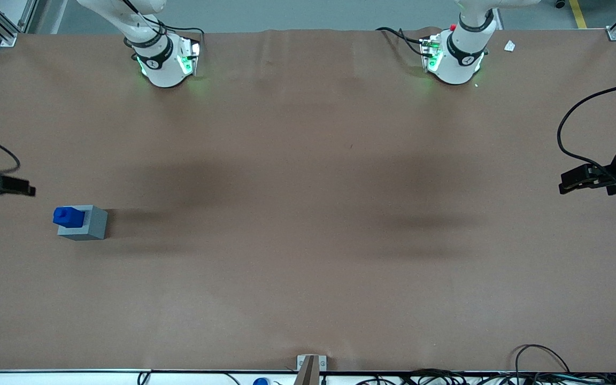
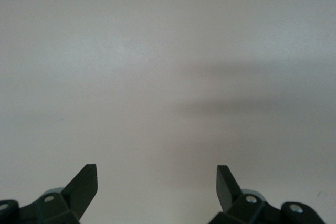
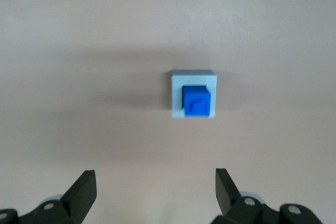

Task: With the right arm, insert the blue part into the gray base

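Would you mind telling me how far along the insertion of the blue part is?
The blue part already stands in the top of the gray base, part of it protruding. The gripper holds nothing, fingers open, raised clear of both. Little appears left, perhaps only confirming full seating.

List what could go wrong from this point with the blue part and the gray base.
1. The blue part stands proud of the gray base, so it may not be fully seated; a bump might tip it.
2. The open gripper hangs above with nothing held; dropping straight down might knock the part.
3. The base sits loose on the table, toward the working arm's end, so a push may slide it.
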You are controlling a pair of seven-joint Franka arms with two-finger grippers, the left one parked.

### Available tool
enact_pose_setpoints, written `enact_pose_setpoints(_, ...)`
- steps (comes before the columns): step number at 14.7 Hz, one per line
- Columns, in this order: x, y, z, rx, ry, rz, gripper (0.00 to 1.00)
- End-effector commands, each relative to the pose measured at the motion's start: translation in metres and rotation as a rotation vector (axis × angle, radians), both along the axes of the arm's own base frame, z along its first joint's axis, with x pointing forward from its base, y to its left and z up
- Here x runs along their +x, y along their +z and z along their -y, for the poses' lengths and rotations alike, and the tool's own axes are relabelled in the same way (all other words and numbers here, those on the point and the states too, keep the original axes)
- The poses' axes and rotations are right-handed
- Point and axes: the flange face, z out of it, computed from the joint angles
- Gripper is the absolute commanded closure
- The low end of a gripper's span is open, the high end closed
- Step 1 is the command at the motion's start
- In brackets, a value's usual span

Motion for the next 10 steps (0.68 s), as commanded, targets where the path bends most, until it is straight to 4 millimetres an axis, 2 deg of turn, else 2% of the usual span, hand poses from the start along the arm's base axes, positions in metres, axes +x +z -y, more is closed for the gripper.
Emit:
enact_pose_setpoints(1,-0.029,0.045,-0.025,0.004,0.007,0.041,0.00)
enact_pose_setpoints(4,-0.065,0.069,-0.058,0.003,-0.016,0.071,0.00)
enact_pose_setpoints(6,-0.086,0.066,-0.069,0.006,-0.010,0.104,0.00)
enact_pose_setpoints(8,-0.088,0.060,-0.068,0.007,-0.011,0.106,0.00)
enact_pose_setpoints(10,-0.086,0.063,-0.068,0.006,-0.011,0.124,0.00)
